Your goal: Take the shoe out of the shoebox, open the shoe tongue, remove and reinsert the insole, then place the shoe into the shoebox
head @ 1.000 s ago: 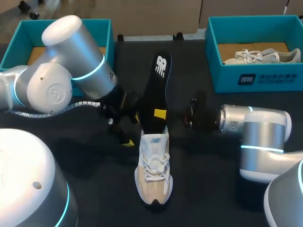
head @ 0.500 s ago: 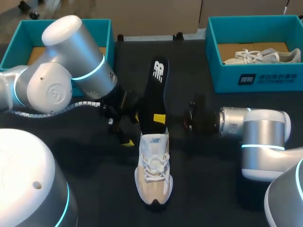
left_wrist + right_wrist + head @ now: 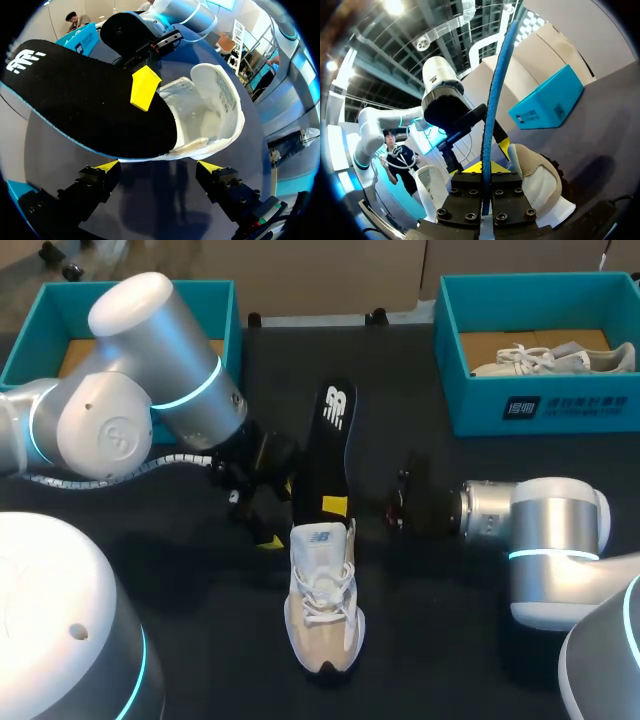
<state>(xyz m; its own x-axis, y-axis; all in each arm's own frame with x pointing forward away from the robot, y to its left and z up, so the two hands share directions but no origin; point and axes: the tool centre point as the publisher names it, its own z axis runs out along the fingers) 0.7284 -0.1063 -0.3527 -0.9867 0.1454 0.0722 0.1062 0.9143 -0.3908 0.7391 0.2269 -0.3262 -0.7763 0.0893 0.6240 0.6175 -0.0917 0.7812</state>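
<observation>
A white and beige shoe (image 3: 322, 602) lies in the middle of the black table, its opening toward the far side. A black insole (image 3: 328, 445) stands slanted above it, lower end at the opening. My right gripper (image 3: 337, 505) is shut on the insole near that end; in the right wrist view the insole's blue edge (image 3: 495, 95) runs up from between its fingers (image 3: 484, 172). My left gripper (image 3: 278, 515) stands open just left of the shoe's opening. In the left wrist view the insole (image 3: 85, 100) and shoe (image 3: 207, 112) lie ahead of its spread tips (image 3: 159, 167).
A teal shoebox (image 3: 540, 405) at the back right holds another white shoe (image 3: 550, 360). A second teal shoebox (image 3: 60, 290) stands at the back left, partly behind my left arm. Bare black table lies on both sides of the shoe.
The insole has slid down toward the shoe's opening, carried by my right gripper, which moved a little nearer. My left arm has kept still.
</observation>
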